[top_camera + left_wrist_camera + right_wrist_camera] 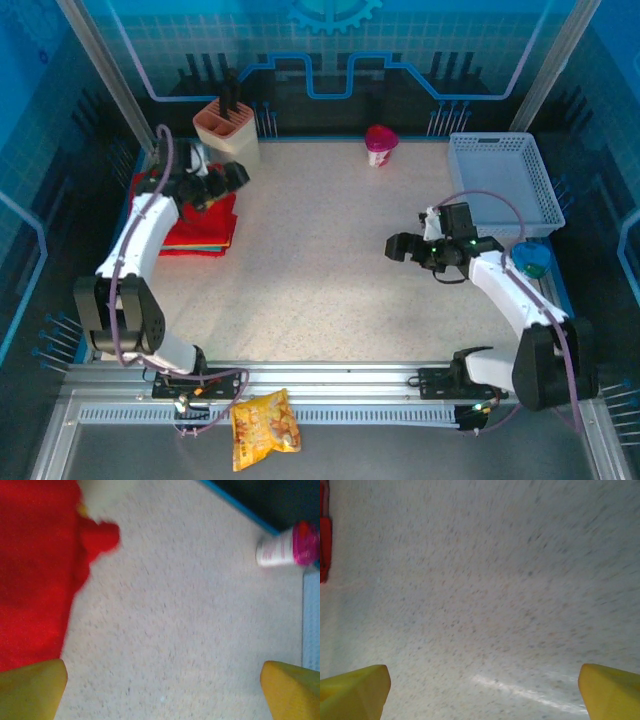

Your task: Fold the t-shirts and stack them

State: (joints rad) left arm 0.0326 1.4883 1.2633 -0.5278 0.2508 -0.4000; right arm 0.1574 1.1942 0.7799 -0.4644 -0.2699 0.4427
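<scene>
A folded red t-shirt [200, 225] lies at the table's left edge, with a thin yellow edge of the mustard t-shirt [203, 244] showing under its near side. My left gripper [228, 180] hovers over the red shirt's far right corner, open and holding nothing. In the left wrist view the red shirt [35, 570] covers the left side, and the gripper [162, 690] has bare table between its yellow fingertips [32, 687]. My right gripper [398, 246] is open over the bare table right of centre. In the right wrist view, that gripper [484, 692] is empty and a red sliver of shirt [324, 535] shows far left.
A pink holder [225, 125] with dark tools stands behind the shirts. A pink-topped cup [380, 145] sits at the back centre. A lattice basket [500, 180] is at the back right, a teal object [530, 262] near it. A snack bag [265, 428] lies on the front rail.
</scene>
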